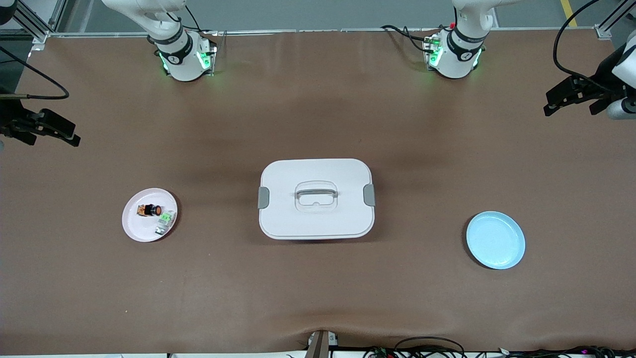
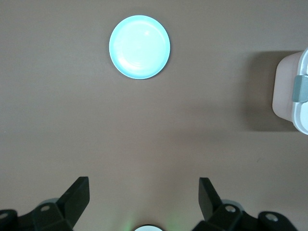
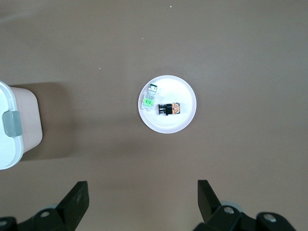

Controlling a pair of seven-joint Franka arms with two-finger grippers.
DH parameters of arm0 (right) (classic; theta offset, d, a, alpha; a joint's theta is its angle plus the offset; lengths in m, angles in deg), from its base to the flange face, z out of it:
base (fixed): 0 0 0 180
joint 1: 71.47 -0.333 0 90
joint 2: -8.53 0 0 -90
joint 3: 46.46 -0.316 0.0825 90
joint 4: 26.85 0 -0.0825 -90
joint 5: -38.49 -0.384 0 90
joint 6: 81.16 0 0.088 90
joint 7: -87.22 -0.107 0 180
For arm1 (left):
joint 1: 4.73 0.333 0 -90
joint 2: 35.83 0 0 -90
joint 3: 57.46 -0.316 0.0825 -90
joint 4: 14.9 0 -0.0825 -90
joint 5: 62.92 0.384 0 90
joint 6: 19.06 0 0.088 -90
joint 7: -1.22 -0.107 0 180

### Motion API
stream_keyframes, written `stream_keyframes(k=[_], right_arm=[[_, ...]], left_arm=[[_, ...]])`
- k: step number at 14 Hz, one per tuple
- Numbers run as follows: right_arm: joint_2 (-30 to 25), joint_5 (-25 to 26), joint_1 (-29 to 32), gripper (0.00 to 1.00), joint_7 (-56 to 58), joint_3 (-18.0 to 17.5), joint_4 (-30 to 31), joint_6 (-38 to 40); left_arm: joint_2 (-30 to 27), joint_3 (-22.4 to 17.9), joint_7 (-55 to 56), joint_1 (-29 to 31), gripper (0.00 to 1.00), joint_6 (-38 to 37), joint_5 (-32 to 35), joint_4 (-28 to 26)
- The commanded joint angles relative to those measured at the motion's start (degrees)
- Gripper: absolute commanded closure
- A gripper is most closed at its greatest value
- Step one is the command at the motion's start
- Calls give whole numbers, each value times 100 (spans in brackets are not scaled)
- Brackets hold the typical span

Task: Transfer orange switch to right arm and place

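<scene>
The orange switch (image 1: 150,210) (image 3: 169,109), a stubby black cylinder with an orange face, lies on its side on a pale pink plate (image 1: 141,228) (image 3: 168,127) toward the right arm's end of the table. My right gripper (image 3: 142,185) hangs high above the bare table near that plate, open and empty. My left gripper (image 2: 143,183) is also open and empty, high over the table at the left arm's end. Both hands show at the edges of the front view; the two arm bases do too.
A small green-and-clear part (image 1: 165,221) (image 3: 150,98) lies beside the switch on the pink plate. A white lidded box (image 1: 316,199) (image 2: 291,91) (image 3: 14,125) with a handle stands mid-table. A light blue plate (image 1: 495,239) (image 2: 139,46) lies toward the left arm's end.
</scene>
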Motion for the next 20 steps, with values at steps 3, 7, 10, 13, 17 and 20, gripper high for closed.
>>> stream_keyframes(k=[3,7,10,13,17,20], right_arm=[[-201,-34,-388,0,-67,458,244,-25],[-307,-25,-450,0,-67,494,385,-96],[-298,-34,-397,0,-67,477,376,-96],[-280,-34,-126,0,-58,311,358,-96],[-280,-34,305,0,-58,-137,358,-96],[-280,-34,429,0,-58,-253,358,-78]], left_arm=[[41,7,-26,22,0,-127,9,181],[50,24,-79,4,0,-127,18,225],[50,24,-79,-13,0,-127,27,225],[50,68,-53,-31,0,-136,27,217],[50,77,-9,-39,0,-206,27,216],[77,86,262,-57,0,-215,36,216]])
